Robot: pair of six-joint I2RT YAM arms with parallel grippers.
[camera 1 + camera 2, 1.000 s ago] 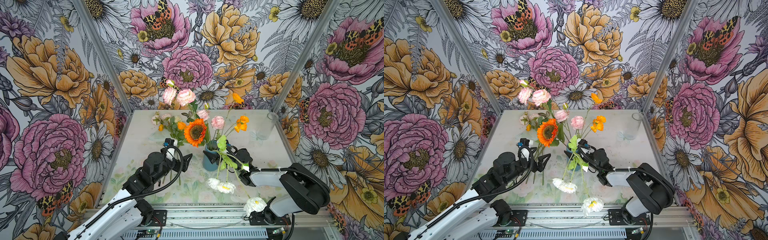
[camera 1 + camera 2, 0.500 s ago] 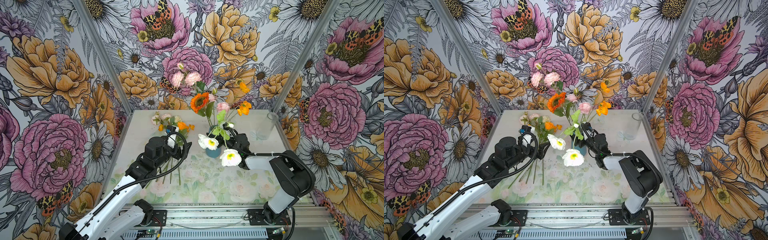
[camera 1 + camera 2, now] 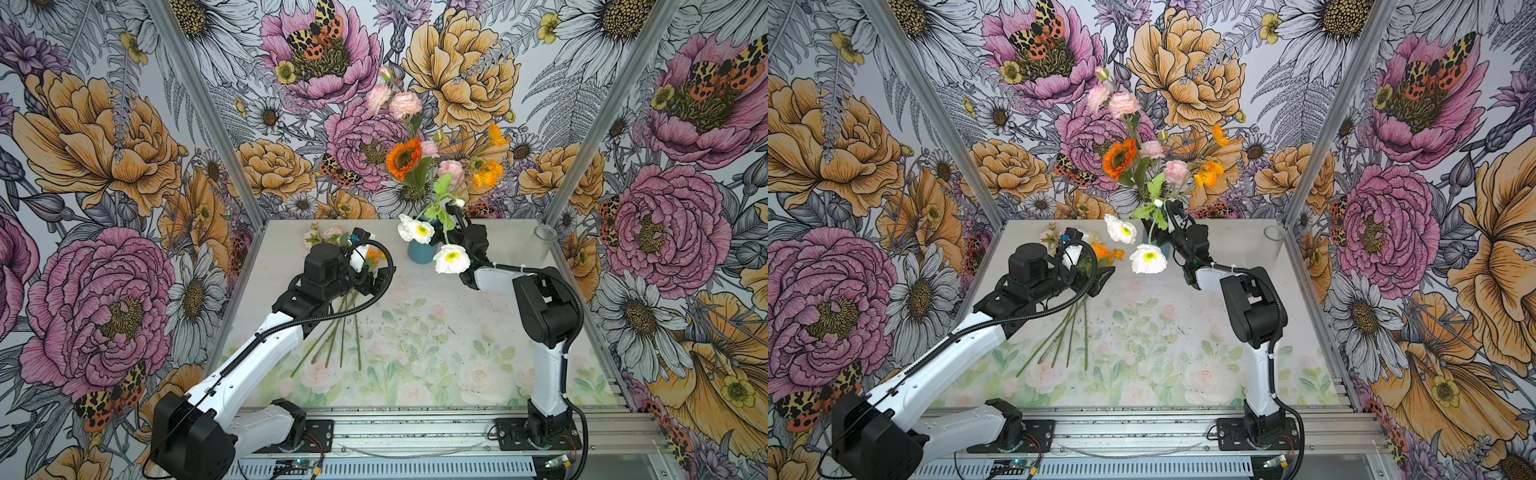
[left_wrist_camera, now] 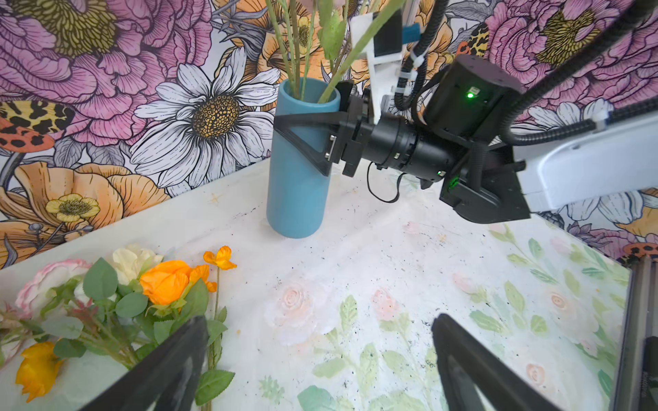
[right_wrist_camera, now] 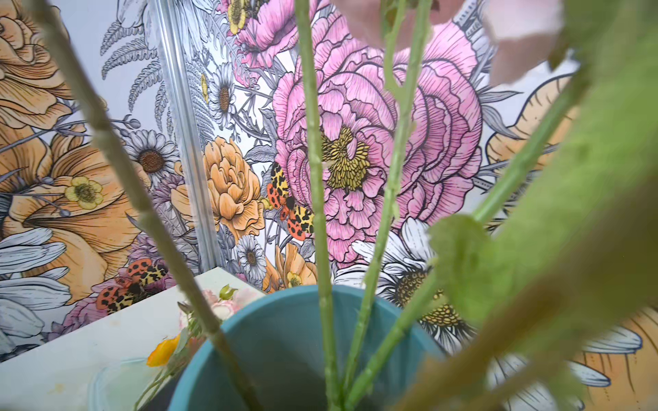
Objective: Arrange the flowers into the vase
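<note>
The blue vase [image 4: 295, 185] is seen upright near the back edge of the table [image 3: 436, 332]. Several flowers [image 3: 405, 106] are stood in it: pink ruffled heads highest, an orange sunflower [image 3: 402, 158] below them, small orange blooms [image 3: 488, 174] on the right arm's side of the vase, and two white yellow-centred heads [image 3: 451, 258] drooping in front of the rim. The vase is grasped near its rim by the right gripper [image 3: 442, 237]; in the left wrist view one black finger [image 4: 306, 142] is laid across the vase's wall, while the other is hidden behind it. In the right wrist view green stems [image 5: 317, 213] are seen rising out of the vase's mouth. The left gripper [image 4: 320, 320] is spread wide with nothing between its fingers. It hovers on the left arm's side of the vase, over a loose bunch [image 4: 106, 299] of pink, cream and orange flowers laid flat on the table, its stems trailing toward the table's front, away from the vase. A clear glass [image 3: 544, 239] is set well apart from the vase on the opposite side.
</note>
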